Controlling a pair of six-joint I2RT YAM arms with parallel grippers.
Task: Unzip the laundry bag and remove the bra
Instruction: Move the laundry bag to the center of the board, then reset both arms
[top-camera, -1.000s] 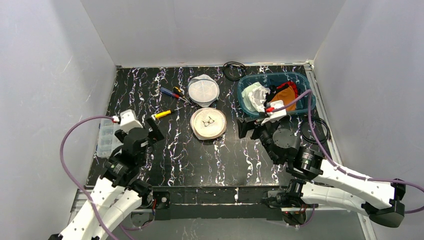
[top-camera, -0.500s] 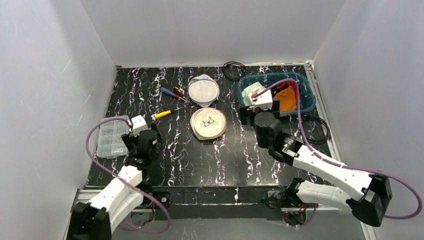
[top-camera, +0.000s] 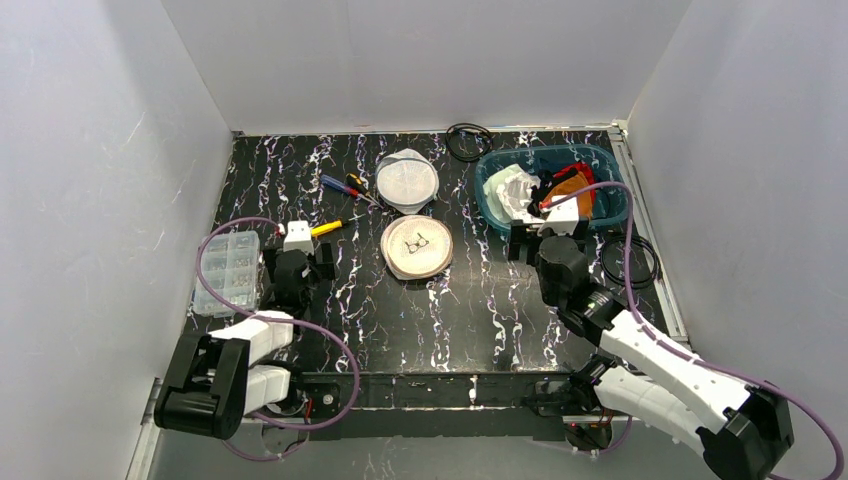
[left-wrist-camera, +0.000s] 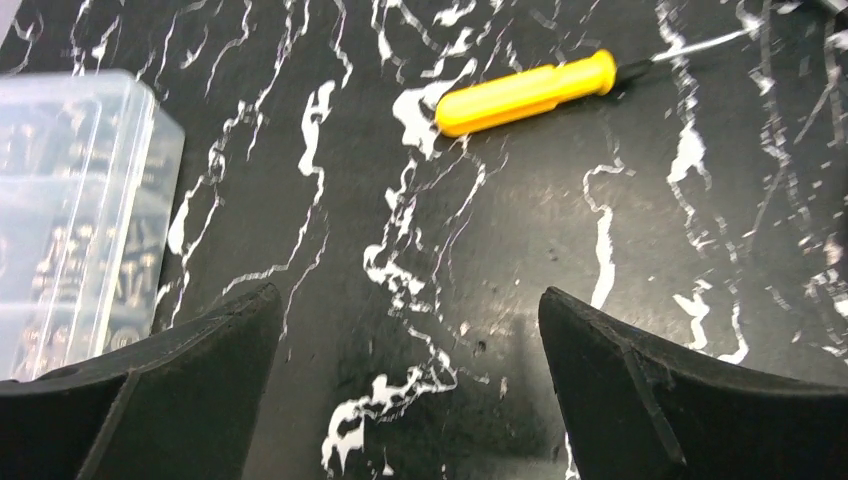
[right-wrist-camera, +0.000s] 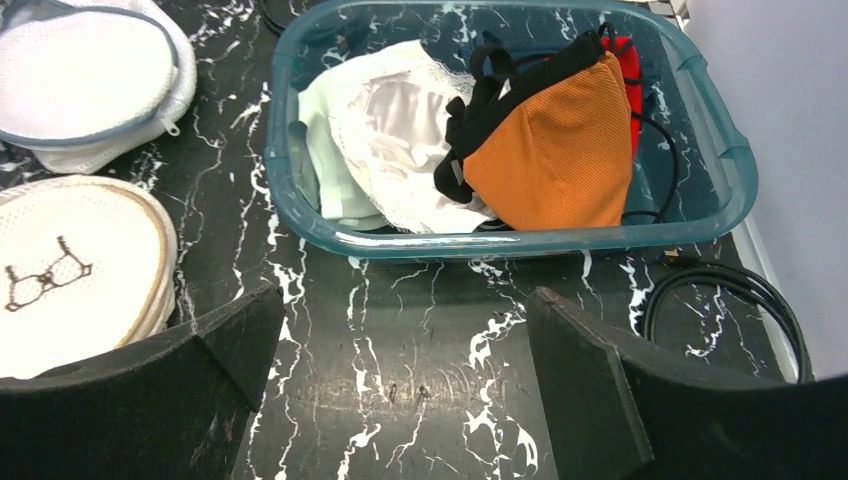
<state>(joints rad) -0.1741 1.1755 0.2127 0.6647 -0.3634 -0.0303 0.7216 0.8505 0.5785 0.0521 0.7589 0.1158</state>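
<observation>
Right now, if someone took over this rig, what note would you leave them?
Left gripper: open, empty, over bare table between the yellow screwdriver and the parts box.
Right gripper: open, empty, just in front of the teal bin.
Two round laundry bags mid-table: bra-print bag nearer, blue-trimmed bag behind it; both look zipped.
The bin holds an orange bra and a white garment.
Left to do: unzip a bag, pull the bra out.

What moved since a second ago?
The left arm folded back; its left fingers moved down toward the table. The right arm swung in, right fingers shifting right, facing the teal bin. Nothing was grabbed; both stay open. The bra-marked laundry bag, mesh bag and yellow screwdriver stayed put.
</observation>
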